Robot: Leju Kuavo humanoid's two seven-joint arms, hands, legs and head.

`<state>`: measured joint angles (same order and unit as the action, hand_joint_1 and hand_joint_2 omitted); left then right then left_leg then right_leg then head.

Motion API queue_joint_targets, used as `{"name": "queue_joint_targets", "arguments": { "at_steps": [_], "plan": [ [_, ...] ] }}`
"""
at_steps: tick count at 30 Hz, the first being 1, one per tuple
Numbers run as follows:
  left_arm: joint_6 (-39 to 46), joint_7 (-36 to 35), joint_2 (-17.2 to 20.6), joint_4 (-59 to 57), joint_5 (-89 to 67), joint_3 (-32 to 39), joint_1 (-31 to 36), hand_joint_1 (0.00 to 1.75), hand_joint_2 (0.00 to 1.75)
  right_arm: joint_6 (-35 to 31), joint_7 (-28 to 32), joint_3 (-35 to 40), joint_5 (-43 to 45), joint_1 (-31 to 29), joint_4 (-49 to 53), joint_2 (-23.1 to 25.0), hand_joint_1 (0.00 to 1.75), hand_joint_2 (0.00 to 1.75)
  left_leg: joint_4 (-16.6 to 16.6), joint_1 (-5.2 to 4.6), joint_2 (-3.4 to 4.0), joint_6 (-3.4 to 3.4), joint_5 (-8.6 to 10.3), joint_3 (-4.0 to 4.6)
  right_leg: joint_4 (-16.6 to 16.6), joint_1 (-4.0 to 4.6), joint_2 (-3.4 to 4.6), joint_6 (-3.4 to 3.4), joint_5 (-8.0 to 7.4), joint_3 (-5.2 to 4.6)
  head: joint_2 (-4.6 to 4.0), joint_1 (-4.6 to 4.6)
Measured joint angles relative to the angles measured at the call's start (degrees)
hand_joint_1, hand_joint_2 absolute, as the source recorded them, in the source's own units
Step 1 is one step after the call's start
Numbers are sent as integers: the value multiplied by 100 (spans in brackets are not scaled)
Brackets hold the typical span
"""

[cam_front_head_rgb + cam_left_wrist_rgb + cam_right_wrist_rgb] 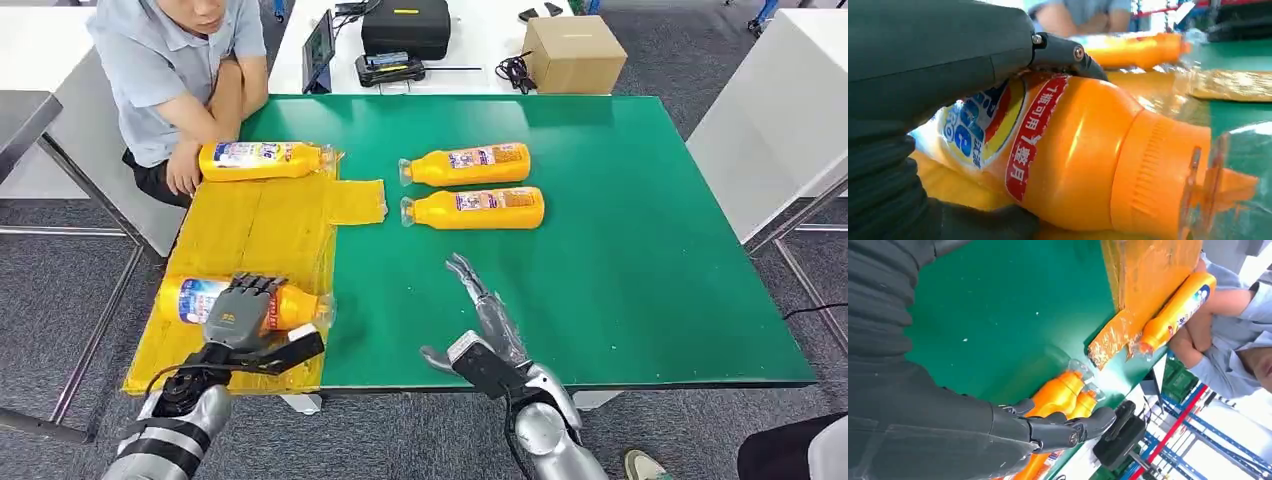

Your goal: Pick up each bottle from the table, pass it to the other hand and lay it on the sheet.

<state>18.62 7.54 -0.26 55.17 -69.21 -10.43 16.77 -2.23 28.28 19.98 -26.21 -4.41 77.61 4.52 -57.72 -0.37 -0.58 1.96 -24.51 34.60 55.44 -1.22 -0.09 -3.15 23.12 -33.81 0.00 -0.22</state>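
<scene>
Left hand (240,312) lies over the near bottle (190,299), fingers curled across its body and gripping it; the bottle lies on its side on the yellow sheet (255,225) at the tabletop's near left corner. In the left wrist view that bottle (1083,155) is orange with an orange ribbed neck and a clear cap; contents can't be seen through the opaque body. Label is blue, white and yellow with a red band of Chinese characters; brand not readable.

Right hand (478,318) is over the green tabletop (640,250) near the front edge, fingers extended and apart, holding nothing.

Mid-table: two more orange bottles on their sides, parallel and just beside each other, caps toward the sheet: nearer one (473,208), farther one (465,165). Labels too small to read.

Far end of the sheet: a fourth bottle (262,159) lies on its side, next to a seated person's hand (183,168).

Beyond the green tabletop: a black case (405,25), a tablet (318,50) and a cardboard box (574,54).
</scene>
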Motion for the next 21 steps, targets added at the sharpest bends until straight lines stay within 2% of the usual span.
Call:
{"name": "queue_joint_targets", "arguments": {
  "at_steps": [1, 2, 3, 4, 21],
  "plan": [
    [-106, 54, -20, 28, 162, -46, 6, 175, 175, 7, 0, 0, -2, -1, 0, 11, 0, 175, 0, -1, -1, 0, 0, -2, 0, -1, -1, 0, 0, 2, 0, -2],
    [-188, 83, -40, 57, 299, -92, 11, 117, 175, 15, 0, 0, -2, -1, 0, 24, 0, 175, 0, -2, -1, 0, 0, -3, 0, -1, -1, 0, 0, 4, 0, 0],
    [-251, 94, -48, 83, 431, -140, 20, 12, 175, 22, 0, 0, -2, -2, 0, 33, 0, 175, 0, -2, -1, 0, 0, -3, 0, -2, -1, 0, 0, 6, 0, 0],
    [-269, 96, -59, 100, 528, -174, 30, 0, 175, 33, 0, 0, -4, -4, 0, 39, 0, 175, 0, -2, 0, 0, 0, -5, 0, -2, 0, 0, 0, 6, 0, 0],
    [-356, -169, -125, -437, 790, -382, 430, 0, 175, 142, 0, -74, 177, -158, -83, 90, 0, 175, 0, 0, 4, 2, 2, -5, 0, 1, 2, 0, -1, 6, 0, 0]
  ]
}}
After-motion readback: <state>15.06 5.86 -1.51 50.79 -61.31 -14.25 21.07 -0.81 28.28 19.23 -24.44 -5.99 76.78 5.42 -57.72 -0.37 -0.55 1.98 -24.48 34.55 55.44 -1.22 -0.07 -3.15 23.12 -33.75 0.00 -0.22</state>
